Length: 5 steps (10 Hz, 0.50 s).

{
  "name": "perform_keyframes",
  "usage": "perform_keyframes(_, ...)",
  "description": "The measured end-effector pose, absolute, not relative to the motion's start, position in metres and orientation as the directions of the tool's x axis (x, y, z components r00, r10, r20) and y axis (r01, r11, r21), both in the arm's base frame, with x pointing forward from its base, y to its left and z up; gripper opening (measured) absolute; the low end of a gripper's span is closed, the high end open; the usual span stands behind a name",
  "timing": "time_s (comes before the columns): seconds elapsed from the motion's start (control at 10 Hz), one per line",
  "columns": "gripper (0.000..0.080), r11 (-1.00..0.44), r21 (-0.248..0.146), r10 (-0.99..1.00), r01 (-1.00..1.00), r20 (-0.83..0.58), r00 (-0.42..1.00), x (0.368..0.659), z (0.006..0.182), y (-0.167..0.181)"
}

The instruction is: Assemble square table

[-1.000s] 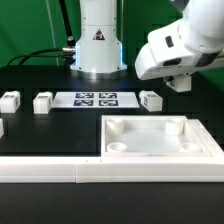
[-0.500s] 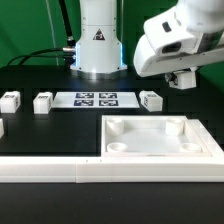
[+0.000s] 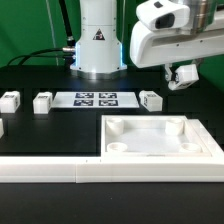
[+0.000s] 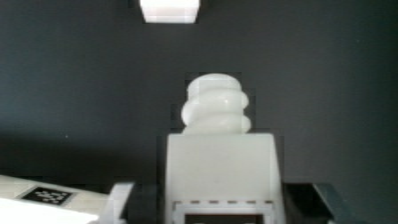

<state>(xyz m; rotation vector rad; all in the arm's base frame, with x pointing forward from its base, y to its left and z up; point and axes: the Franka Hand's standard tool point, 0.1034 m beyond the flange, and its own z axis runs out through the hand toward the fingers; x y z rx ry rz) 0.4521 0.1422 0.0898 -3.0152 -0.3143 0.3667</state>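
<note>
The square table top (image 3: pixel 160 137), a white slab with a rim and round corner sockets, lies at the front right of the exterior view. My gripper (image 3: pixel 183 76) hangs high above the table's back right, well above the slab. In the wrist view my gripper (image 4: pixel 222 205) is shut on a white leg (image 4: pixel 221 125), whose ribbed screw end sticks out past the fingers. Three more tagged legs (image 3: pixel 151 99) (image 3: pixel 42 102) (image 3: pixel 10 100) lie in a row on the black table. One small white leg (image 4: pixel 166 10) shows far below in the wrist view.
The marker board (image 3: pixel 95 99) lies between the legs; the table top's tagged side shows in the wrist view. A long white border wall (image 3: pixel 60 171) runs along the front. The robot base (image 3: pixel 98 45) stands at the back. A white piece (image 3: pixel 2 127) sits at the left edge.
The arm has swung and risen slightly, and the wrist has turned. The gripper keeps its hold on the leg. Nothing on the table has moved.
</note>
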Motion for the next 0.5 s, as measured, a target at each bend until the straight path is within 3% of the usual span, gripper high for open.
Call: perform_keyframes(0.5,0.0288,-0.966,-0.095,0.231,0.239,0.083,0.969,0.501,0.106,0.134)
